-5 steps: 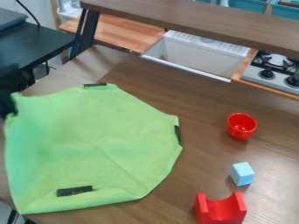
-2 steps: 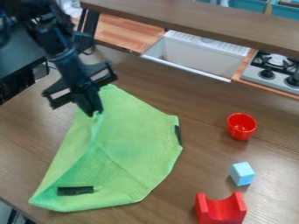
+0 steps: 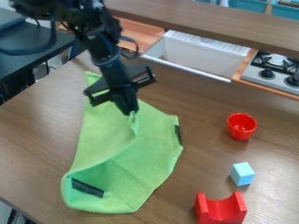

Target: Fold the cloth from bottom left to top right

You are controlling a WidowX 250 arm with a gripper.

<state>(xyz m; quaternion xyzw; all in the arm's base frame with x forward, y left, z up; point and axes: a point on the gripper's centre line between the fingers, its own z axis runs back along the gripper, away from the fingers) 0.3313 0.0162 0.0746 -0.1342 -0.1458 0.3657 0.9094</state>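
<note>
One green cloth (image 3: 149, 151) | under end effector (image 3: 130, 112) | closed (fold pinched at tips)

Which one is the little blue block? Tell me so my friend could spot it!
Look on the big brown table, on the side away from the green cloth. Between the red cup and the red curved block sits a small cube. It's the only light blue one there; both its neighbours are red.
</note>
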